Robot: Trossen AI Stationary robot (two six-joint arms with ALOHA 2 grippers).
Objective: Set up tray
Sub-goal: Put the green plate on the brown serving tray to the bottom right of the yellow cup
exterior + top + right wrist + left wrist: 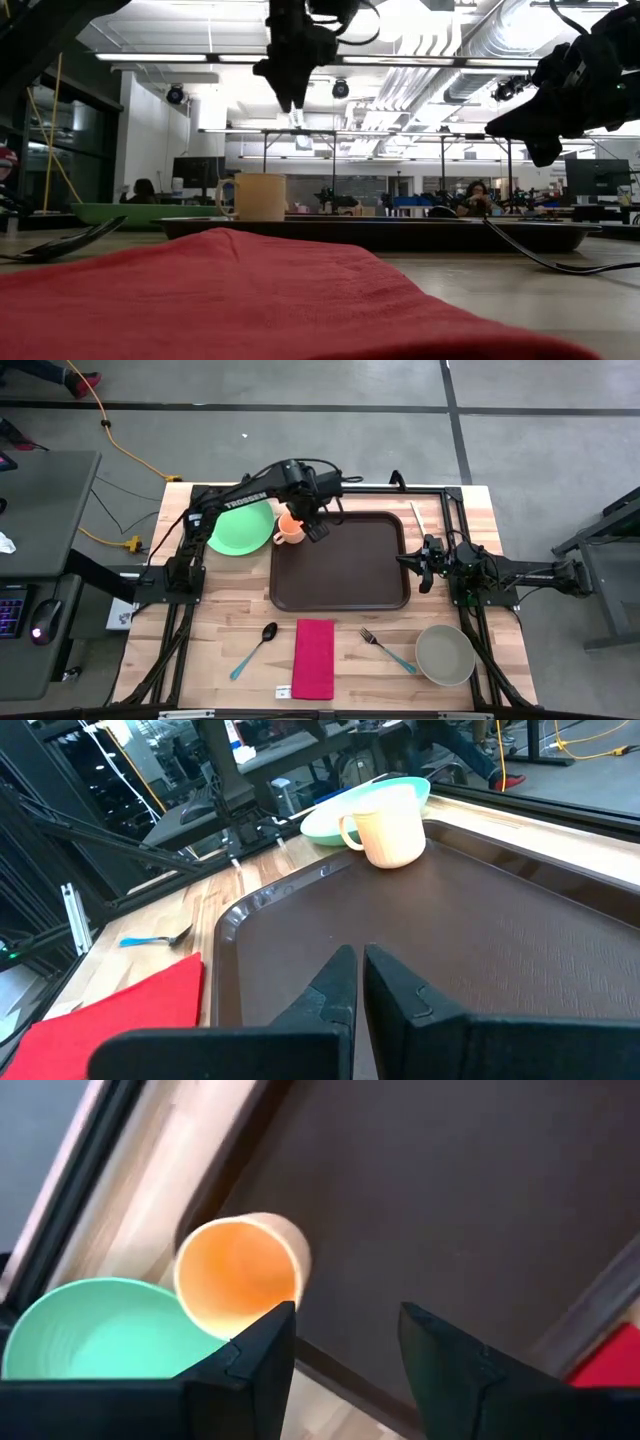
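The dark brown tray (350, 575) lies in the middle of the table. A tan cup (289, 528) stands upright in the tray's far left corner (390, 835), its handle toward the green plate (240, 528) beside the tray. My left gripper (345, 1315) hangs open above the cup and a little to its right, pointing down, with nothing between its fingers (292, 100). My right gripper (352, 955) is shut and level at the tray's right edge (412, 560), holding nothing.
On the near side of the tray lie a spoon (255, 648), a red napkin (313, 658), a fork (388, 650) and a grey bowl (445, 655). A pale stick (418, 520) lies at the far right. Most of the tray's floor is bare.
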